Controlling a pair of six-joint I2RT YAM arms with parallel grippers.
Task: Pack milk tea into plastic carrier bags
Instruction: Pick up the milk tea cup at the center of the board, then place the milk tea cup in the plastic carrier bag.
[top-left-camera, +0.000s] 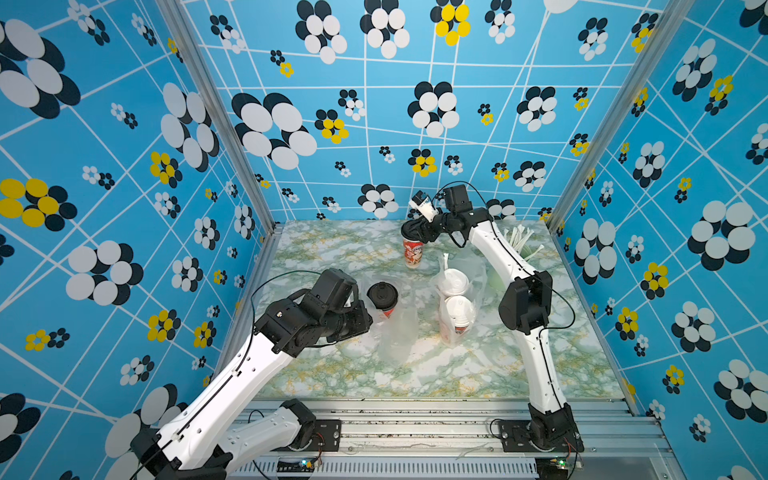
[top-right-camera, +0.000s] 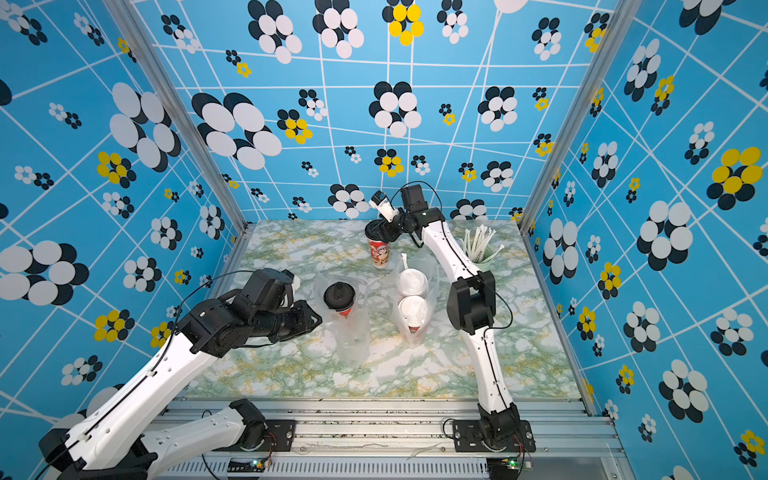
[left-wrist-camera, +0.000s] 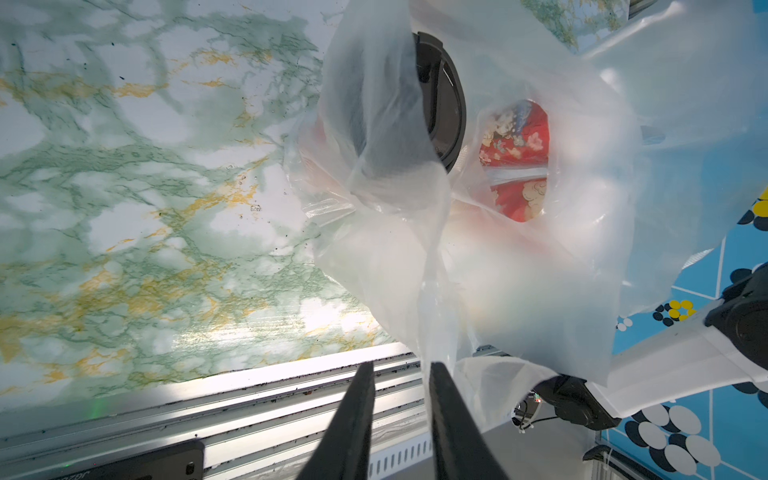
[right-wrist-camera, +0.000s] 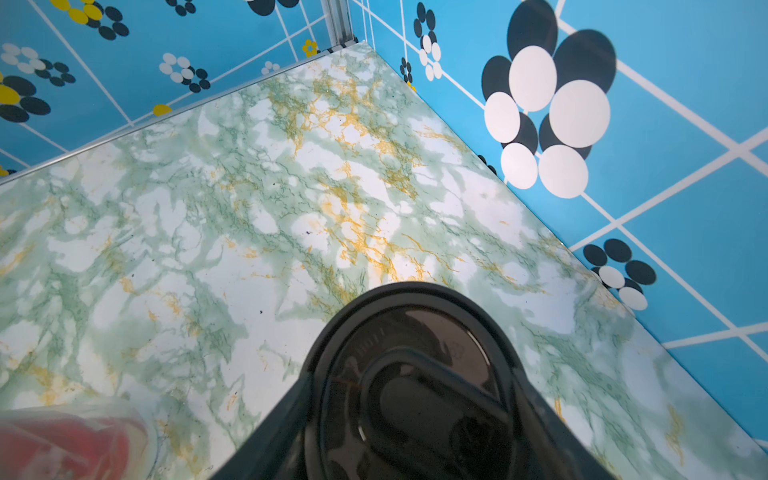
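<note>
A transparent plastic carrier bag (top-left-camera: 395, 336) (top-right-camera: 353, 340) stands left of centre with one black-lidded milk tea cup (top-left-camera: 382, 295) (top-right-camera: 339, 296) upright in it. My left gripper (top-left-camera: 369, 320) (left-wrist-camera: 399, 365) is at this bag's left side, open, with bag film (left-wrist-camera: 519, 270) lying against one finger. The cup's red print (left-wrist-camera: 515, 158) shows through the bag mouth. Another black-lidded milk tea cup (top-left-camera: 412, 253) (top-right-camera: 379, 253) stands on the table at the back. My right gripper (top-left-camera: 415, 230) (right-wrist-camera: 411, 332) is shut on its lid (right-wrist-camera: 415, 395) from the right.
Right of centre, a second carrier bag (top-left-camera: 478, 282) holds two white-lidded cups (top-left-camera: 453, 282) (top-left-camera: 459, 309). A pale green cup of wrapped straws (top-left-camera: 523, 245) stands at the back right behind my right arm (top-left-camera: 525, 301). Blue walls close in three sides.
</note>
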